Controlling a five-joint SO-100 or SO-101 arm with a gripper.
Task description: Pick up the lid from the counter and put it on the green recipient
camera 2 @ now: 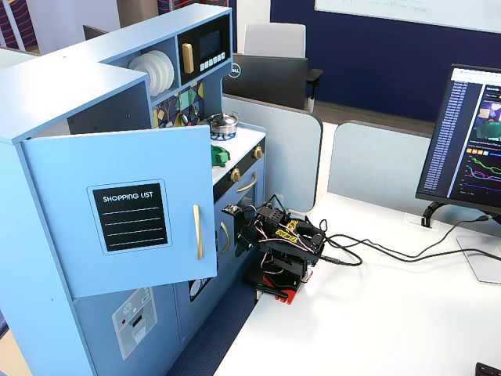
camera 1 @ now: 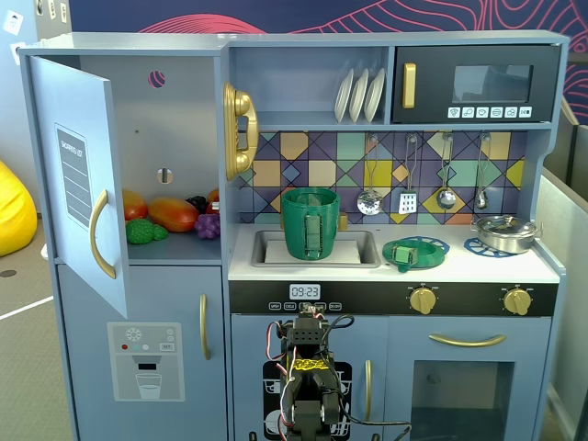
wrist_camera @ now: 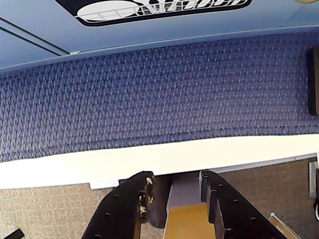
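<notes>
Your gripper [wrist_camera: 175, 185] sits part-open, empty (low, by carpet). Lid [camera 1: 405, 253] on counter rt of green recipient [camera 1: 310, 221], apart.

I see arm [camera 2: 283, 249] folded low on white table [camera 2: 376, 313], just beside toy kitchen [camera 2: 94, 157] front, cables trailing right. Can't make out gripper from here. Fridge door [camera 2: 125, 211] hangs open, "SHOPPING LIST" panel facing me. On counter, lid [camera 2: 221, 154] partly visible past door edge; silver pot [camera 2: 223, 123] behind it. White plates [camera 2: 153, 69] on upper shelf. Monitor [camera 2: 473, 149] at right.
</notes>
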